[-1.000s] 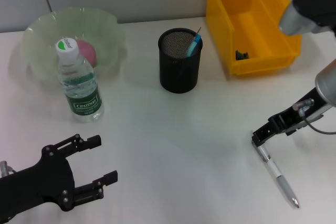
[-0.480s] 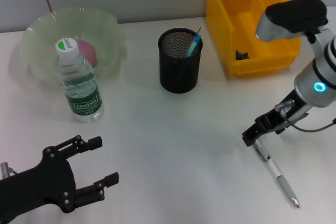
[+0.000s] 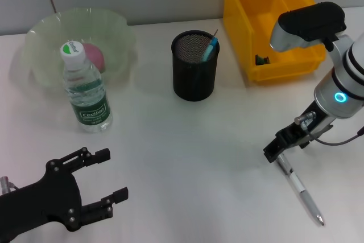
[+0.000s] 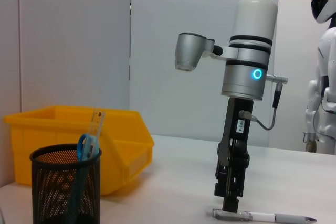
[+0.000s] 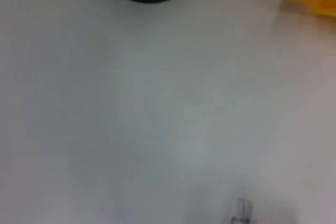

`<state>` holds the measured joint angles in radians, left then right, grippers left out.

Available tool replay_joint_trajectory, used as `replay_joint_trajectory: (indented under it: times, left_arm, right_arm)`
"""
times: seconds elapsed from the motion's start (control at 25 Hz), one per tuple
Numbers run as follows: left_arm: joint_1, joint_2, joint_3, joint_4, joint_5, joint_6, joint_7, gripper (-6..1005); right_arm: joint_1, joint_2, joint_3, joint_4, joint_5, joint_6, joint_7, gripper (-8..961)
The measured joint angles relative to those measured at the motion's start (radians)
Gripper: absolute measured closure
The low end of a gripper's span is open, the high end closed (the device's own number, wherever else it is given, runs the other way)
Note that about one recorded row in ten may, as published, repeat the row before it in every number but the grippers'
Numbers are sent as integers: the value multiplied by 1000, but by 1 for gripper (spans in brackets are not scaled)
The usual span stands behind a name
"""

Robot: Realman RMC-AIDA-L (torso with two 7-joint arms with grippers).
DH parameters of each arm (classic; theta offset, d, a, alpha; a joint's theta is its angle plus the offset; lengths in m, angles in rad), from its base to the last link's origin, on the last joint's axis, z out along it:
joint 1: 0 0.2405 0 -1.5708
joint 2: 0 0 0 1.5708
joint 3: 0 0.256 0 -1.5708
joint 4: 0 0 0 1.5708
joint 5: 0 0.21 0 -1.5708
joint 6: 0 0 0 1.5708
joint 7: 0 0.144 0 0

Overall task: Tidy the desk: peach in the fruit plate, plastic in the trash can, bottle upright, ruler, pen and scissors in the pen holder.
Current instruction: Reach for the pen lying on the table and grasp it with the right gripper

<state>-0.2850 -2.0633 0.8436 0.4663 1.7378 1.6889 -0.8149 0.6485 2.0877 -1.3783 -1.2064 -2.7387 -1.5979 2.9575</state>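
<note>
The desk (image 3: 187,140) holds the trash can (image 3: 296,55), plate (image 3: 42,44) with peach (image 3: 94,56), and holder (image 3: 195,72) with scissors (image 3: 209,48). The bottle (image 3: 86,92), labelled "Cestbon", stands upright. Left gripper (image 3: 105,180) spread. Right gripper (image 3: 272,153), jaws unclear, meets the pen (image 3: 299,189).

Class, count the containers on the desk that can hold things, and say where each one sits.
3: the fruit plate at the far left holding the peach, the pen holder in the middle, and the trash can at the far right.
</note>
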Motion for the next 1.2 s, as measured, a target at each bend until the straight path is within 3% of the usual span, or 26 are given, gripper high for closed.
replay_joint_trajectory:
  times: [0.52, 0.72, 1.2]
  left_arm:
    - [-1, 0, 0, -1, 0, 0, 0, 215]
    - [1, 0, 0, -2, 0, 0, 0, 215]
    - [1, 0, 0, -2, 0, 0, 2, 215]
  right_arm:
    - [0, 0, -11, 8, -4, 13, 0, 145]
    - [5, 0, -12, 9, -4, 13, 0, 349]
    - [15, 0, -29, 34, -13, 23, 0, 377]
